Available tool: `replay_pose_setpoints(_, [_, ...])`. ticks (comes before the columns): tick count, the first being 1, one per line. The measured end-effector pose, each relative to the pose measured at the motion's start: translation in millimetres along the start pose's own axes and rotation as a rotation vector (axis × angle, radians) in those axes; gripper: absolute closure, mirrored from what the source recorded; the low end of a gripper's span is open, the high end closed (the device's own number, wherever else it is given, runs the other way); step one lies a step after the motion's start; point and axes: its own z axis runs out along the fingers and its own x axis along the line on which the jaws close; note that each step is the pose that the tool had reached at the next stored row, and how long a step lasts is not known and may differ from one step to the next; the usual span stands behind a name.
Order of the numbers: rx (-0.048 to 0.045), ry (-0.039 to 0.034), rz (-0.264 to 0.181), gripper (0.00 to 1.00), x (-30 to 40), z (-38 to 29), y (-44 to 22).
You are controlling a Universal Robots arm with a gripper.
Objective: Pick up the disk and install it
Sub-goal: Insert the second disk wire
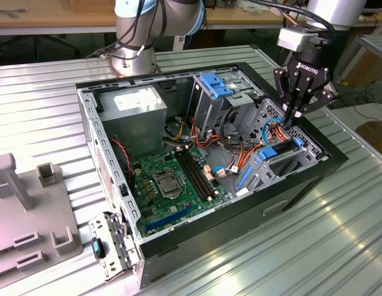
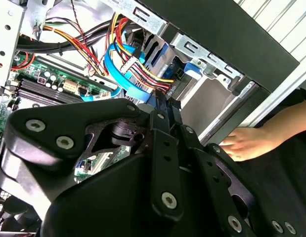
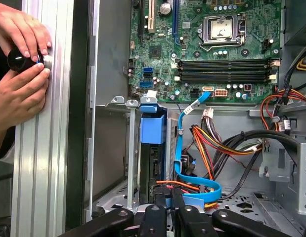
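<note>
Exterior view: my gripper (image 1: pixel 294 121) hangs over the case's (image 1: pixel 302 179) drive cage, fingers drawn together. First wrist view: the disk (image 3: pixel 153 148) stands in its bay; whether I'm gripping it, I cannot tell.

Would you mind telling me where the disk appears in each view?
Exterior view: disk in the case, toward the exterior view's right.
First wrist view: disk upright beside the blue cable.
Second wrist view: disk's blue edge beside coloured wires.
Shared landmark: green circuit board.
</note>
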Motion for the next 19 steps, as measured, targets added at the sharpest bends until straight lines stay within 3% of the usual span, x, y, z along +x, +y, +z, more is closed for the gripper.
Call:
replay_pose_setpoints(12, [0.0,0.0,0.0,0.84,-0.1,0.2,0.0])
replay_pose_setpoints(15, [0.0,0.0,0.0,0.7,-0.1,0.3,0.0])
replay_pose_setpoints(16, [-0.0001,0.0003,0.0,0.7,-0.1,0.3,0.0])
replay_pose_setpoints(18, [-0.0072,0.0024,0.001,0.7,-0.5,0.3,-1.5])
replay_pose_setpoints(19, [-0.0153,0.0036,0.004,0.7,-0.8,0.1,-2.2])
